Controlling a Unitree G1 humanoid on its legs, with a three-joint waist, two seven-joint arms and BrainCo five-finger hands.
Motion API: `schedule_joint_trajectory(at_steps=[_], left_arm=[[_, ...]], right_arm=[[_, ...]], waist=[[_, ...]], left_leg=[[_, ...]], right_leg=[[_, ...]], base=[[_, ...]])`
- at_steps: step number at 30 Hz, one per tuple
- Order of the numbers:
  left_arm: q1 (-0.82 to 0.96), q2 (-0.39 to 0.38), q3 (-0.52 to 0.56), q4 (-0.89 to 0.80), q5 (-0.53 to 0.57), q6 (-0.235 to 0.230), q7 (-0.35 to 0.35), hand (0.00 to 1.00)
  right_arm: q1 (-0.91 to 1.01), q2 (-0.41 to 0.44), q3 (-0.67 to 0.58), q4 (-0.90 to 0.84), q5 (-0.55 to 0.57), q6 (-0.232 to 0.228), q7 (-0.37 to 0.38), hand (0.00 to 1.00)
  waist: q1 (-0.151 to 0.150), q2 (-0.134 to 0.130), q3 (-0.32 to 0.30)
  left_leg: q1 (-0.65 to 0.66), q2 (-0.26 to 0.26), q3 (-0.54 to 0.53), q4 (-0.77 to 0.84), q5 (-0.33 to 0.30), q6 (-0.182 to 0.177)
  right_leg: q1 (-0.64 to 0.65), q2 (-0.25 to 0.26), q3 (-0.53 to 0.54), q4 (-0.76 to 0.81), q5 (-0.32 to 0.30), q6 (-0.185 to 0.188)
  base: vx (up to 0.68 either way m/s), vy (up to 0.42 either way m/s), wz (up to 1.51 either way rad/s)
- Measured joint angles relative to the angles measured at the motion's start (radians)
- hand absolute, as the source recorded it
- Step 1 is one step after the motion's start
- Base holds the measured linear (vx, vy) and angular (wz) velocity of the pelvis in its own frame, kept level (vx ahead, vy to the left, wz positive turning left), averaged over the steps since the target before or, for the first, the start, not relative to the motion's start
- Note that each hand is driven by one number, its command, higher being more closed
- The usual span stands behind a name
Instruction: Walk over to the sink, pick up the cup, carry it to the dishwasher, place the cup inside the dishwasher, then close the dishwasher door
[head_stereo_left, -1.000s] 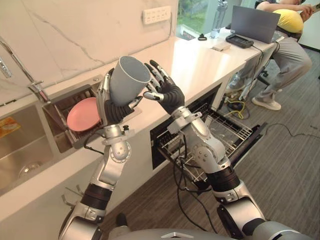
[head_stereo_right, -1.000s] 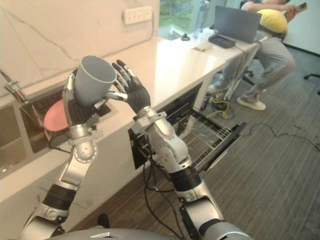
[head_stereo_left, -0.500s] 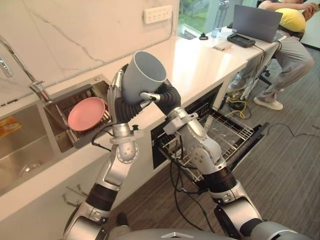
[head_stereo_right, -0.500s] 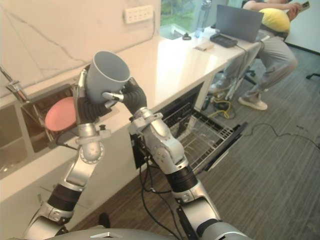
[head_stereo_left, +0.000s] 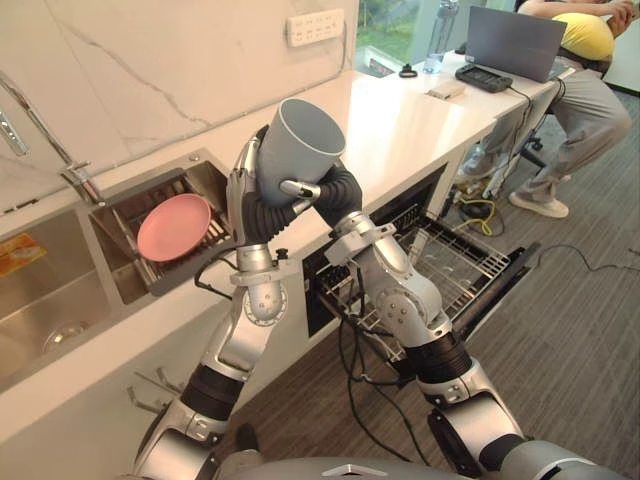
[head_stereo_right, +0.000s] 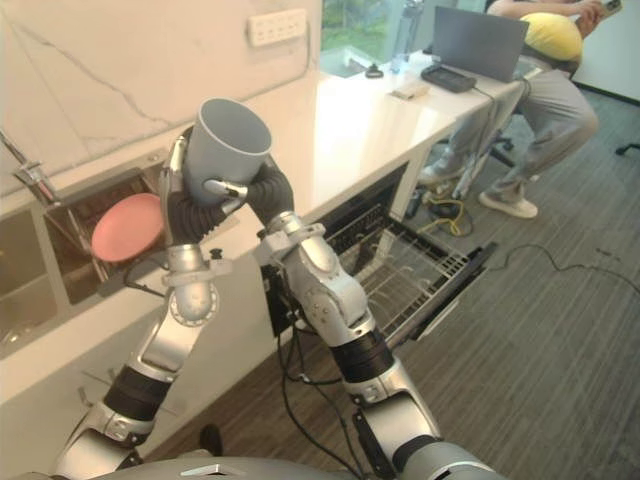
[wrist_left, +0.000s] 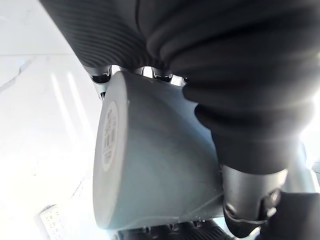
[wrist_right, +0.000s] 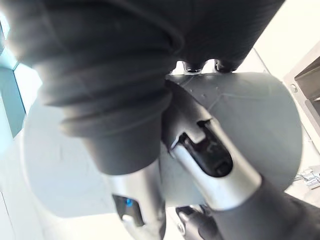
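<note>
The cup (head_stereo_left: 292, 150) looks smooth matt plastic, the countertop (head_stereo_left: 400, 125) glossy and marble-like, the sink (head_stereo_left: 55, 292) brushed metal.

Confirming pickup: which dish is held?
The grey cup, clasped by the left robot hand and right robot hand; the pink plate lies in the rack.

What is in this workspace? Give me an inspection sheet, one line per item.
Surface: white countertop, sink at its left end.
Job's things: grey cup held up over the counter edge; dishwasher door down, rack pulled out.
Clutter: pink plate in the recess beside the sink.
Hands: left hand and right hand both curled round the cup.
Cables: yellow and black cables on the floor.
Surroundings: laptop, seated person.
</note>
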Motion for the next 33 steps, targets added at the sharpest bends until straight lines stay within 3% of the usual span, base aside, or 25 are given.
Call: schedule_joint_trajectory(at_steps=[7, 8, 19, 28, 29, 33], left_arm=[[0.000, 0.000, -0.006, 0.001, 0.010, 0.038, 0.003, 1.00], [0.000, 0.001, -0.006, 0.001, 0.010, 0.040, 0.004, 1.00], [0.000, 0.006, -0.014, 0.001, 0.010, 0.062, 0.040, 1.00], [0.001, 0.009, -0.025, 0.013, 0.010, 0.063, 0.085, 1.00], [0.001, 0.009, -0.026, 0.014, 0.010, 0.062, 0.090, 0.00], [0.015, 0.010, -0.070, 0.016, 0.009, 0.053, 0.099, 0.00]], right_arm=[[0.000, 0.024, 0.028, -0.001, -0.001, -0.002, -0.080, 0.00], [0.000, 0.027, 0.031, -0.001, -0.001, -0.002, -0.087, 1.00], [0.000, 0.036, 0.082, -0.029, -0.041, -0.016, -0.205, 1.00], [0.000, 0.036, 0.094, -0.029, -0.078, -0.024, -0.210, 1.00], [0.000, 0.036, 0.095, -0.029, -0.078, -0.024, -0.210, 1.00], [0.000, 0.036, 0.086, -0.029, -0.100, -0.045, -0.234, 1.00]], waist=[[0.000, 0.001, 0.000], [0.000, 0.001, 0.000], [0.001, 0.005, 0.001], [0.002, 0.021, -0.002], [0.002, 0.021, -0.002], [0.007, 0.021, -0.002]], left_leg=[[0.000, 0.000, 0.001, 0.000, 0.000, 0.000], [0.000, 0.000, 0.001, 0.000, 0.000, 0.000], [-0.001, 0.000, 0.002, 0.000, -0.001, -0.001], [-0.001, 0.000, 0.003, 0.000, -0.001, -0.001], [-0.001, 0.000, 0.003, 0.000, -0.001, -0.001], [-0.002, 0.000, 0.003, 0.000, -0.001, -0.001]], right_leg=[[0.000, 0.000, 0.000, -0.002, 0.001, 0.002], [0.000, 0.000, 0.000, -0.003, 0.001, 0.002], [-0.001, -0.001, 0.001, -0.005, 0.002, 0.001], [-0.001, -0.001, 0.001, -0.010, 0.009, 0.008], [-0.001, -0.001, 0.001, -0.010, 0.009, 0.008], [-0.001, -0.001, 0.001, -0.010, 0.009, 0.008]], base=[[0.00, 0.000, 0.00], [0.00, 0.000, 0.00], [0.00, 0.000, 0.00], [0.00, 0.000, 0.00], [0.00, 0.000, 0.00], [0.00, 0.000, 0.00]])
